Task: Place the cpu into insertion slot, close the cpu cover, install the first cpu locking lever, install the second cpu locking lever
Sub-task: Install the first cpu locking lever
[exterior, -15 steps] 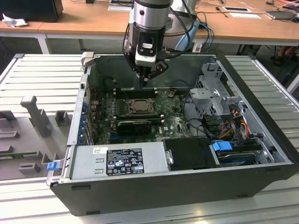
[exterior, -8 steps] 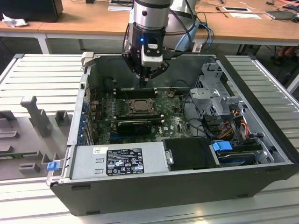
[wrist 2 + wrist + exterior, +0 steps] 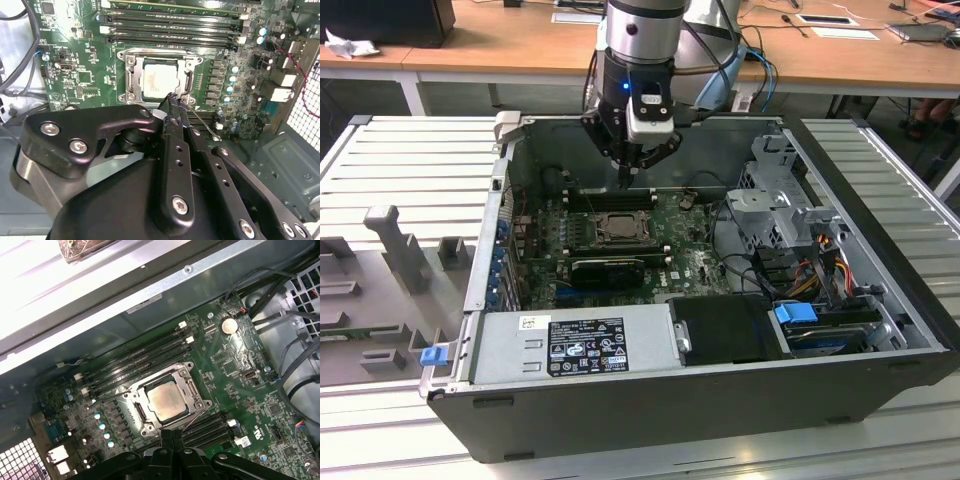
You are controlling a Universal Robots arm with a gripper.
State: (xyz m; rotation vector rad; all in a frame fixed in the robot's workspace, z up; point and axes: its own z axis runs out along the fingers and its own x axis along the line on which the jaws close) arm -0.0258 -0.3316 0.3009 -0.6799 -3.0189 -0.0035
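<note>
The hand hangs just over one edge of the slot inside the open computer case. Its fingers are pinched together with nothing between them, and a thin wire lever slants out beside their tips. The chip lies flat in the slot with the silver cover lying down around it; beyond the slot run long black memory sockets, and past the case stands a wooden desk.

Your arm is silver-grey, going into a black wrist with a tiny blue light, and your gripper is all matte black links with silver screws.
</note>
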